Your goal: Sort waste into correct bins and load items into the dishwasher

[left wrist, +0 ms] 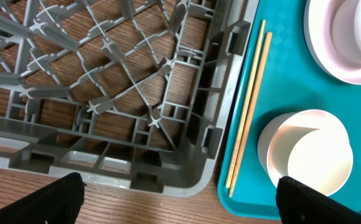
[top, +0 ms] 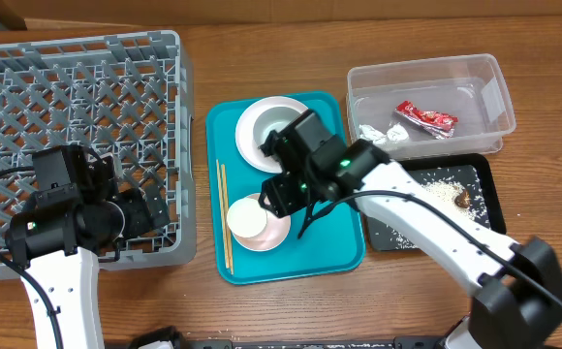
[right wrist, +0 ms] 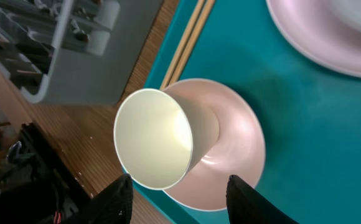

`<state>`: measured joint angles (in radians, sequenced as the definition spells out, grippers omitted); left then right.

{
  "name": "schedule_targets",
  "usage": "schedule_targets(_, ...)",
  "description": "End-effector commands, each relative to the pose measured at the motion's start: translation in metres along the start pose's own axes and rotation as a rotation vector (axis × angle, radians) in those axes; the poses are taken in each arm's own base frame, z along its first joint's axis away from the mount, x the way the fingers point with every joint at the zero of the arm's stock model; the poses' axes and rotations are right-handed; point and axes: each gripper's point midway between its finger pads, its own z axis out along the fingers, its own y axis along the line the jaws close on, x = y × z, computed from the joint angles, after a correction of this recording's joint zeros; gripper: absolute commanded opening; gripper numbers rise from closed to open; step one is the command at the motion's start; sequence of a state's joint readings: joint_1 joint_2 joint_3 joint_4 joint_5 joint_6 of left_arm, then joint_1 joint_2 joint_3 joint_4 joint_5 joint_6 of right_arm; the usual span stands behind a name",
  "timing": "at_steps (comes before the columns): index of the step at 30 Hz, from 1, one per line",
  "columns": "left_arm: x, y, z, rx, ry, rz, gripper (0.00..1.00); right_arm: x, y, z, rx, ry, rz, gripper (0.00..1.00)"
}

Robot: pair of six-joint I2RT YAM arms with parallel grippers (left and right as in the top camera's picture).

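White cup (right wrist: 155, 140) is the nearest thing to right gripper (right wrist: 179, 190), lower middle of right wrist view. It sits in pink bowl (right wrist: 233, 146) on teal tray (right wrist: 280, 81); upright or leaning, cannot tell. Fingers (right wrist: 119, 199) are apart on either side of it, nothing held, no contact that shows.

Judgement: cup is small, light and rigid, and glossy so likely slick. Its wall is thin and could chip if dropped. Best hold looks like a pinch on the rim, one finger inside and one outside. Bowl under it is loose and could slide or lift with it. Pink bowl is shallow and stiff; take it by the rim edge once cup is out.

Chopsticks (right wrist: 190, 28) lie just beyond, upper middle of that view, parallel along tray's edge. Thin, light, flat on the surface, so hard to get under and may roll. White plate (right wrist: 330, 31) is upper right, cut off by frame.

Pose: right arm (top: 426, 223) comes in from lower right of overhead frame, stretched diagonally to centre, wrist tipped down over cup. Left gripper (left wrist: 179, 186), lower left of overhead, hangs over corner of dish rack (left wrist: 106, 93), fingers wide apart, empty.

Far side: clear tub (top: 426, 66), upper right, holds red wrapper (top: 426, 118) and napkin (top: 383, 133). Black tray (top: 483, 173) below it holds rice (top: 436, 189) and brown scrap (top: 463, 199).
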<state>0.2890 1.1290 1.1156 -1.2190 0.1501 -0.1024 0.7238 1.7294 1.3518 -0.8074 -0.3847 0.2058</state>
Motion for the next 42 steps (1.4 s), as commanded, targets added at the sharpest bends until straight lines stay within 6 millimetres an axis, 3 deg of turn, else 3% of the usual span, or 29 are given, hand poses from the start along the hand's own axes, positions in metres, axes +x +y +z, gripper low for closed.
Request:
schedule_targets(1, -0.005, -0.001, -0.005, 0.009, -0.020, -0.012, 1.00, 0.010, -0.004, 0.020, 0.024, 0.050, 0.037, 0.49)
schedule_targets(4, -0.005, -0.001, -0.005, 0.009, -0.020, -0.011, 1.00, 0.019, -0.004, 0.036, 0.030, 0.094, 0.036, 0.46)
schedule_targets(8, -0.005, -0.001, -0.005, 0.009, -0.020, -0.012, 1.00, 0.025, -0.007, 0.050, 0.039, 0.127, 0.044, 0.35)
schedule_targets(14, -0.005, -0.001, -0.005, 0.009, -0.019, -0.012, 1.00, 0.024, -0.017, 0.051, 0.091, 0.117, 0.082, 0.20)
schedule_targets(17, -0.004, -0.001, -0.005, 0.009, -0.018, -0.012, 1.00, 0.026, -0.017, 0.050, 0.094, 0.126, 0.087, 0.04)
schedule_targets(23, -0.004, -0.002, -0.005, 0.009, -0.016, -0.012, 1.00, 0.025, -0.017, 0.045, 0.101, 0.133, 0.118, 0.04)
schedule_targets(28, -0.004, -0.001, -0.005, 0.009, -0.016, -0.012, 1.00, -0.002, -0.023, 0.007, 0.123, 0.055, 0.144, 0.04)
schedule_targets(34, -0.004, -0.010, -0.005, 0.057, -0.016, -0.006, 1.00, -0.036, -0.035, -0.067, 0.119, -0.116, 0.192, 0.04)
schedule_targets(39, -0.005, -0.048, -0.011, 0.272, -0.027, 0.105, 1.00, -0.039, -0.066, -0.114, 0.085, -0.188, 0.310, 0.04)
schedule_targets(42, -0.005, -0.076, -0.018, 0.407, -0.042, 0.173, 1.00, -0.038, -0.064, -0.126, -0.078, -0.177, 0.313, 0.04)
